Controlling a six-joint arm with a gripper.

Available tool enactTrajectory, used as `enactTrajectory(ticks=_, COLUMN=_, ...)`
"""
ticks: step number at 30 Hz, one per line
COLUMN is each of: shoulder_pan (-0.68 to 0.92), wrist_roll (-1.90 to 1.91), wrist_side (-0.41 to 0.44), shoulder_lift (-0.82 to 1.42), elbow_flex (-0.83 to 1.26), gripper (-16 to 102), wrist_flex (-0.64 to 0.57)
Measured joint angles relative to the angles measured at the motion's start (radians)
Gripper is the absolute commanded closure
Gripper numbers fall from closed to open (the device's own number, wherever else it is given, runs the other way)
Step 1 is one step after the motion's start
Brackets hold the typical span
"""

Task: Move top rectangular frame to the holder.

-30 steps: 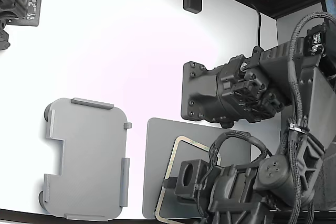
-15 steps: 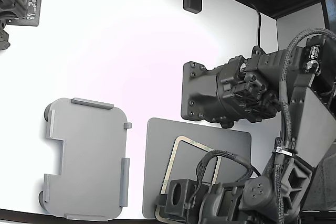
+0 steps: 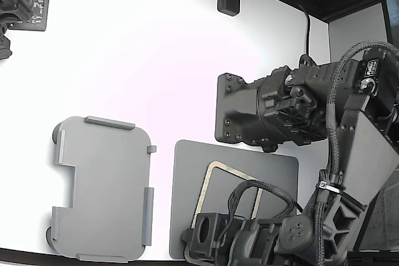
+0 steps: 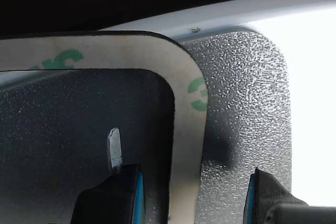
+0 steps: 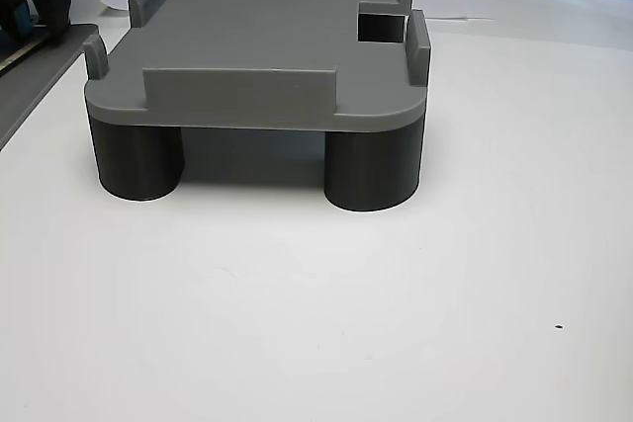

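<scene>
**Gripper lowered over frame edge**

Moved since one second ago: gripper (image 3: 198, 239), shifted toward the lower edge of the exterior view and now over the near-left corner of the frame (image 3: 206, 190). More of the frame's upper side uncovered than before. Frame, slab and holder unchanged in place.

Landmark: slab (image 3: 237, 169), dark grey, flat on the white table (image 3: 156, 73).

- Frame: lying flat on the slab, sticking out a little past its near edge, nearer the slab's edge on the exterior view's left. Beige band with green marks, rounded corners. Lower part hidden behind the arm.
- Holder (image 3: 103, 188): light grey, on the table to the exterior view's left of the slab, just beside it and not touching. Nothing resting on its deck. Other view: holder (image 5: 262, 46) raised on round feet, with upright edge tabs and a square notch in one side.
- Gripper (image 4: 191, 192): jaws spread, one finger (image 4: 113, 198) over the slab surface inside the frame opening, the other over the slab outside the frame, with the frame's band (image 4: 186, 145) between them. No pinch on the band visible; contact with frame or slab not determinable.
- Second arm's black body (image 3: 268, 110): beyond the slab's far edge in the exterior view.
</scene>
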Motion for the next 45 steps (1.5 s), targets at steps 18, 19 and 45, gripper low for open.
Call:
enactTrajectory(ticks=18, shoulder_pan=-0.028, wrist_roll=-0.031, wrist_side=-0.005, shoulder_lift=-0.015, elbow_flex=0.0, gripper=84, wrist_flex=-0.002)
enactTrajectory(ticks=19, shoulder_pan=-0.028, wrist_roll=-0.026, wrist_side=-0.002, shoulder_lift=-0.015, elbow_flex=0.0, gripper=91, wrist_flex=-0.002)
enactTrajectory(ticks=45, shoulder_pan=-0.098, wrist_roll=0.744, wrist_side=0.342, shoulder_lift=0.132, elbow_flex=-0.357, gripper=98, wrist_flex=0.339)
